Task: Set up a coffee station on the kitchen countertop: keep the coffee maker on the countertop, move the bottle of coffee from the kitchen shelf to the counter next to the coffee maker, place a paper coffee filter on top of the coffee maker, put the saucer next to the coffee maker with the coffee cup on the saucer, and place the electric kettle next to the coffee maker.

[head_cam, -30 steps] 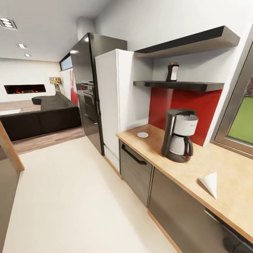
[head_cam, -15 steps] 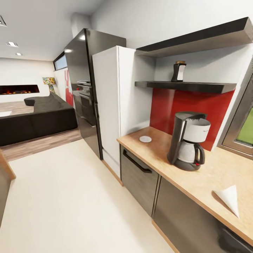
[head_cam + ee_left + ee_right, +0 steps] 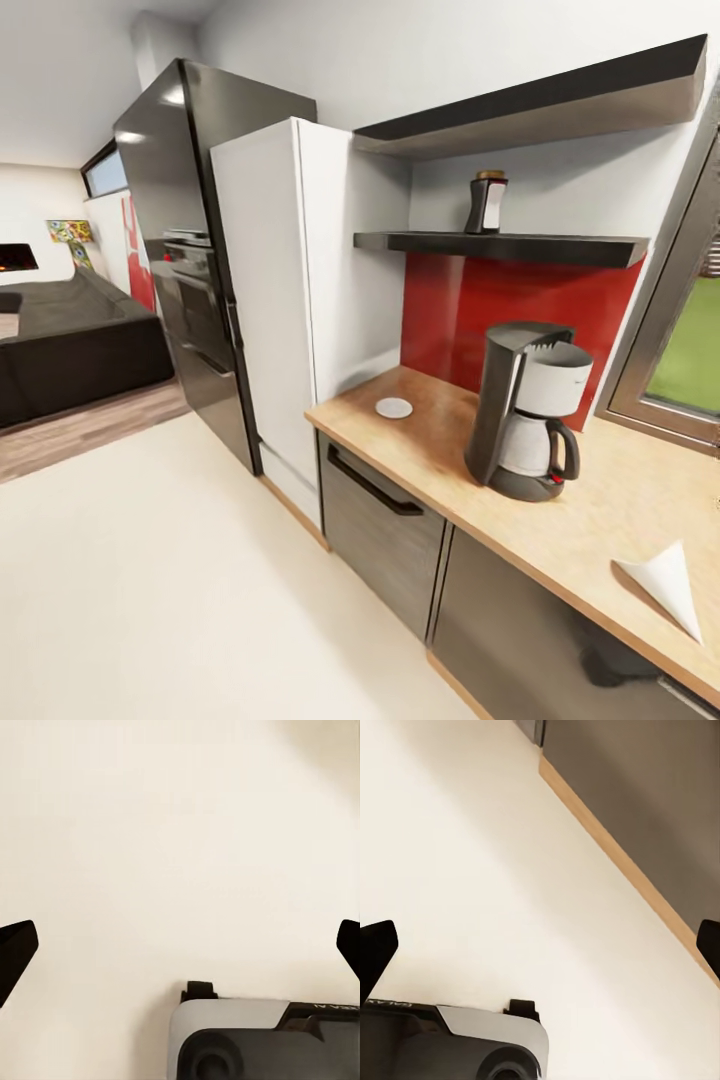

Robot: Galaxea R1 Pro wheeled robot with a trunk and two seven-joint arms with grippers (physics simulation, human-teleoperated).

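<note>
The black and white coffee maker (image 3: 524,415) stands on the wooden countertop (image 3: 600,520) in front of a red backsplash. Above it, on the lower dark shelf (image 3: 500,245), sits the bottle of coffee (image 3: 487,203) with a brown cap. A small white saucer (image 3: 394,408) lies near the counter's left end. A white paper coffee filter (image 3: 668,585) lies folded near the counter's front edge at the right. My left gripper (image 3: 180,949) hangs open over the pale floor, fingertips far apart. My right gripper (image 3: 540,949) is likewise open above the floor beside the cabinet base.
A tall white cabinet (image 3: 290,300) and a black fridge (image 3: 190,250) stand left of the counter. Grey cabinet fronts (image 3: 385,540) run under the counter. A window (image 3: 685,350) is at the right. A dark sofa (image 3: 70,340) sits beyond the pale floor (image 3: 150,580).
The whole picture has shifted: the camera has moved closer and turned, so the fridge, cabinet and counter look larger and the living room has slid off left.
</note>
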